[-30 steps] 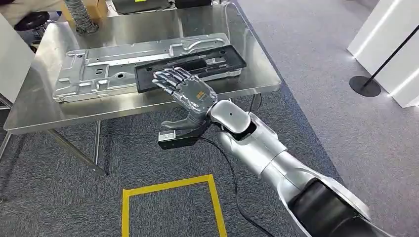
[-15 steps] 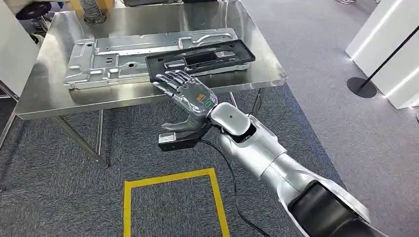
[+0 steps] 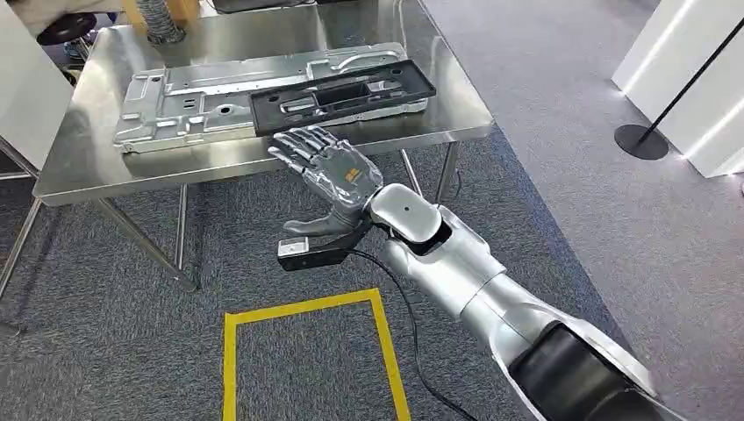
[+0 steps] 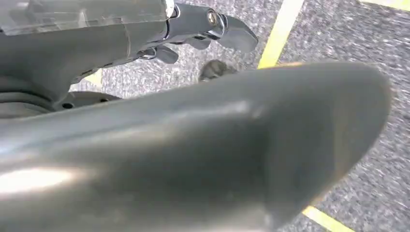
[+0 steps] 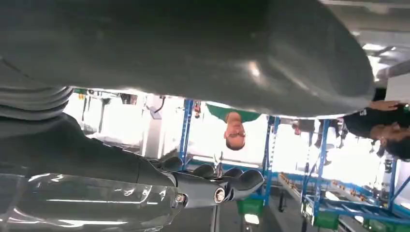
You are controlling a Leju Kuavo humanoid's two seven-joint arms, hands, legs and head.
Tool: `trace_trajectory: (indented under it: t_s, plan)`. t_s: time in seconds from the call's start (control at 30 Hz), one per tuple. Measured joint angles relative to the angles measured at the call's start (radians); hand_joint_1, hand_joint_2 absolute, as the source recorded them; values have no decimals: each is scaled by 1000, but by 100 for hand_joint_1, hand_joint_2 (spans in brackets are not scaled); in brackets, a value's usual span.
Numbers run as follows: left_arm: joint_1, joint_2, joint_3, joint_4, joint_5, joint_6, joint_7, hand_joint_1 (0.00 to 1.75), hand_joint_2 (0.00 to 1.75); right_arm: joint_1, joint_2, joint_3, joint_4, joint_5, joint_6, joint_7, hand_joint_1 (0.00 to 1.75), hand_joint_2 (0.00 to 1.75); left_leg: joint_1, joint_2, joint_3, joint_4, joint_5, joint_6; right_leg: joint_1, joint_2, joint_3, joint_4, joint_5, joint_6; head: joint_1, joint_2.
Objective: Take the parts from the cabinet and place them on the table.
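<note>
My right hand is spread wide, holding nothing, just off the bench front edge. Black plastic frame lies flat on the silver sheet-metal panel, long axis along the bench. Risk: fingers catching the frame's near edge and skewing it. Left hand: open, holding nothing.

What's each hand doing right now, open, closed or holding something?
Right hand: open, fingers spread, holding nothing.
Left hand: open, holding nothing.

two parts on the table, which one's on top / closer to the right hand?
The black plastic frame. It lies on top of the silver stamped metal panel, over that panel's right end, and its near edge is just ahead of the right hand, whose fingers are spread and hold nothing.
</note>
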Motion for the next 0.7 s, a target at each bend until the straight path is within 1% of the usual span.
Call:
trace_trajectory:
  t_s: [0.03,0.07,0.1,0.13,0.17,0.2,0.27,0.3,0.33,0.37,0.4,0.43,0.47,0.5,0.53,0.57,0.6,0.63,0.67,0.7]
  plan:
    - [0,0,0,0,0,0,1,0,0,3,0,0,0,0,0,1,0,0,1,0,26,-28,14,-1,-1,0,-11,6,5,2,0,0]
    - [0,0,-1,0,0,0,2,0,0,3,0,0,0,0,0,2,0,0,2,1,78,-100,43,-3,-3,1,-21,13,7,5,0,0]
    - [-1,1,-2,0,0,0,3,0,0,3,0,0,0,0,0,2,0,0,5,1,137,-193,75,-4,-5,1,-31,23,9,7,0,0]
    - [-3,1,-3,0,0,0,3,0,0,3,0,0,0,0,0,3,0,0,8,1,190,-286,86,-3,-6,1,-41,37,9,10,0,0]
    - [-5,1,-3,0,-1,0,5,0,0,4,0,0,0,0,0,5,0,0,-1,-3,186,-281,71,7,-1,1,-48,40,13,18,0,0]
    - [-4,0,-4,0,-1,0,5,0,0,5,0,0,0,0,1,5,0,0,0,-5,182,-290,87,18,0,3,-54,48,15,21,-3,0]
    - [-4,2,-7,0,-2,0,6,0,0,7,0,0,0,0,1,8,0,0,-5,-5,176,-286,94,31,-1,3,-55,42,26,35,-4,0]
    - [-3,2,-8,0,-2,0,6,0,0,8,-2,0,0,0,1,9,0,0,-4,-4,173,-289,102,39,-2,3,-57,41,31,41,-3,0]
    - [-4,0,-9,0,-3,0,6,0,0,9,-2,0,0,0,1,11,0,0,2,-1,169,-292,111,47,-4,5,-62,48,23,46,-5,0]
    - [-5,1,-10,0,-3,0,6,0,0,9,-3,0,0,0,0,11,0,0,2,-1,161,-292,118,52,-6,8,-75,78,-16,53,1,0]
    - [-6,0,-10,0,-3,0,6,0,0,10,-3,0,0,0,0,11,0,0,2,0,152,-292,125,56,-9,8,-98,140,-65,58,5,0]
    - [-6,1,-11,0,-6,0,6,0,0,12,-3,0,0,0,0,11,0,0,1,0,144,-292,131,56,-11,8,-127,220,-112,63,3,0]
    - [-6,1,-11,0,-7,0,6,0,0,17,-4,0,0,0,0,11,0,0,1,0,134,-292,138,57,-12,8,-154,302,-151,66,4,0]
    - [-6,1,-11,0,-9,0,6,0,0,23,-6,0,0,0,0,12,0,0,1,0,125,-292,144,56,-13,8,-163,347,-169,67,4,0]
    - [-6,1,-11,0,-10,0,6,0,0,28,-7,0,0,0,0,12,0,0,1,0,117,-291,150,56,-13,9,-150,342,-163,65,5,0]
    - [-6,1,-11,0,-10,0,6,0,0,30,-8,0,0,0,0,12,0,0,0,-1,110,-291,156,55,-12,9,-112,293,-140,61,4,0]
    - [-6,1,-12,0,-10,-1,6,0,0,30,-8,0,0,0,-1,12,0,0,-2,-1,104,-291,162,53,-10,9,-60,213,-111,54,4,0]
    - [-7,1,-13,0,-11,-1,6,0,0,28,-8,0,0,0,-2,12,0,0,-3,-2,100,-291,167,51,-7,10,1,120,-82,44,4,0]
    - [-7,-2,-14,0,-11,-2,6,0,0,25,-8,0,-1,0,-3,12,0,0,-1,-1,99,-292,172,49,0,12,52,32,-84,27,2,0]
    - [-9,-2,-16,0,-12,-3,6,0,0,26,-8,-1,-3,0,-4,12,0,0,-4,-1,97,-293,177,41,3,8,53,27,-76,26,1,0]
